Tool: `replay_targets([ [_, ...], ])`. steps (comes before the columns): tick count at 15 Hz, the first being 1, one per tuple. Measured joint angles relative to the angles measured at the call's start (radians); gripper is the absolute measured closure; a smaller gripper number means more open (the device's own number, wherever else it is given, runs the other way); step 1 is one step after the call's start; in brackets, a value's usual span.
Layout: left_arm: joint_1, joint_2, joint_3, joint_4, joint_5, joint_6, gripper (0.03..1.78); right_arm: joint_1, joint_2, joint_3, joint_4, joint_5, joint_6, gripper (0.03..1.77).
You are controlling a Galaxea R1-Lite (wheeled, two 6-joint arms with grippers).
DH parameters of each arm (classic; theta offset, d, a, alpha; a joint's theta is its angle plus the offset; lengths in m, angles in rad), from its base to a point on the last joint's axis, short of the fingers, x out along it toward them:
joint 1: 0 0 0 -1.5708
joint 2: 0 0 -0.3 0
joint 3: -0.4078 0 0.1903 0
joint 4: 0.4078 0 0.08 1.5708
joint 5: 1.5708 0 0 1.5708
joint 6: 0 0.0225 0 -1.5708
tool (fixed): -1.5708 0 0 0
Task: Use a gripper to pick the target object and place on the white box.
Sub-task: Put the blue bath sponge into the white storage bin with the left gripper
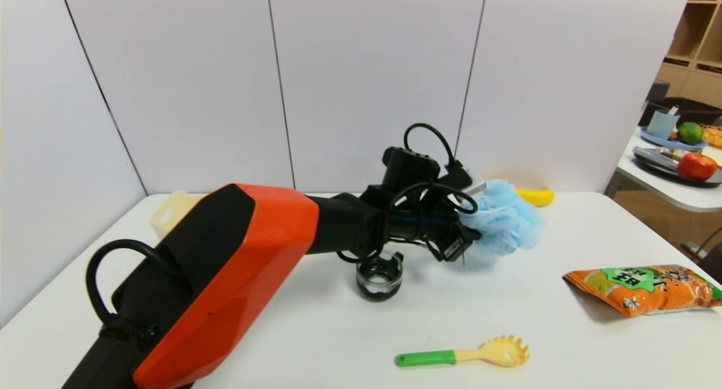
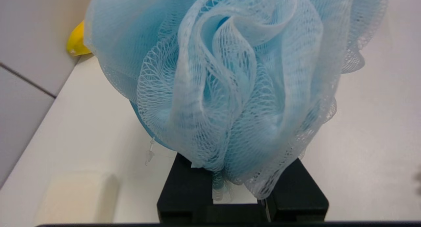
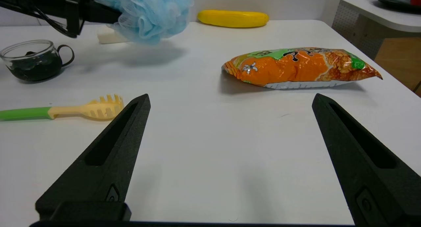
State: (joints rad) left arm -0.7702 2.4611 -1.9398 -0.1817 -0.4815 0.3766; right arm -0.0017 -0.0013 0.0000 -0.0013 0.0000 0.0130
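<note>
Left gripper: fingers pressed together on the lower folds of the light-blue mesh bath pouf, pinching a bunch of netting between them. Pouf hangs clear of the table, its shadow on the surface beneath; it sits mid-table toward the far edge, right of centre. Arm reaches in from the near left, black and orange, cables looping over the wrist.

Just beyond the pouf, against the far wall: yellow banana. Left of the pouf, behind the left gripper, a small white soap bar lies on the table. Below the wrist, nearer: glass mug with dark contents, upright.

Cream-white bin at the far left, mostly hidden behind the arm; well apart from the pouf.

Near edge, centre: pasta server, green handle, cream head, lying flat. Right side: orange snack bag, lying flat.

Right gripper: fingers spread wide, parked low over the near right of the table, nothing between them
</note>
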Motion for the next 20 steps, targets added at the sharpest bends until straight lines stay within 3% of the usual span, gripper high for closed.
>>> replay_targets([
  [6, 0.179, -0.273, 0.157, 0.233, 0.004, 0.100, 1.44, 0.000, 0.000, 0.000, 0.000, 0.000, 0.000, 0.10],
  [11, 0.427, -0.516, 0.297, 0.336, 0.005, 0.136, 1.44, 0.000, 0.000, 0.000, 0.000, 0.000, 0.000, 0.10],
  [18, 0.723, -0.764, 0.344, 0.636, 0.005, 0.154, 1.44, 0.000, 0.000, 0.000, 0.000, 0.000, 0.000, 0.10],
  [20, 0.784, -0.791, 0.346, 0.678, 0.006, 0.158, 1.44, 0.000, 0.000, 0.000, 0.000, 0.000, 0.000, 0.10],
])
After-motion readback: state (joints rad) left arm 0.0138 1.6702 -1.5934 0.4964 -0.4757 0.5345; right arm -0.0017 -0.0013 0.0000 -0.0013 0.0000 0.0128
